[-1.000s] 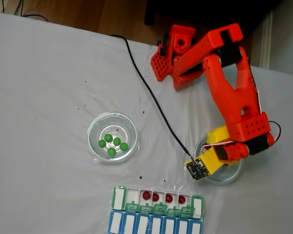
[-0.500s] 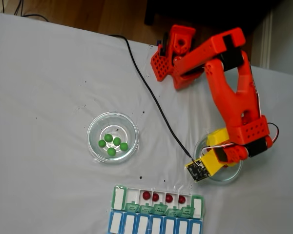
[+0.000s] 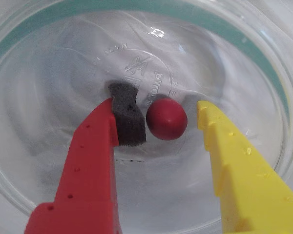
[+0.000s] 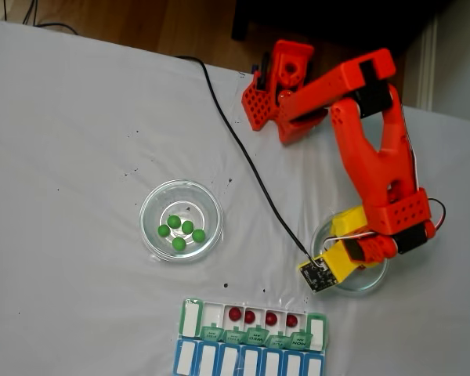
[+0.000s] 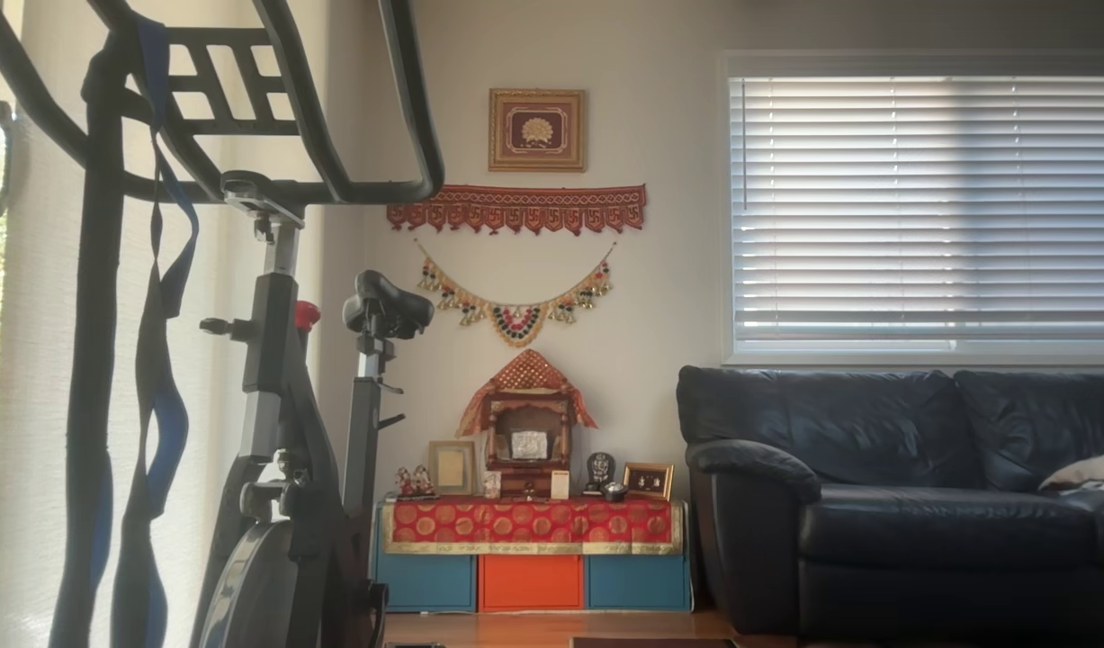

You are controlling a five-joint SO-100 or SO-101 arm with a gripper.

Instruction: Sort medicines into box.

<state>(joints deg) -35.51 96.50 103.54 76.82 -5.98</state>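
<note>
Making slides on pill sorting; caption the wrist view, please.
Open gripper straddles the last red ball inside a clear glass dish, foam pad touching it.

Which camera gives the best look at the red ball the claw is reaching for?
The wrist view: the red ball sits large in the glass dish, between the open gripper fingers. In the fixed view the arm covers it. The other view faces a living room.

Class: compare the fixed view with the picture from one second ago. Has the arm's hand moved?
Barely: against the right-hand glass dish, the hand stays over it, with only a slight downward creep in the picture.
</note>
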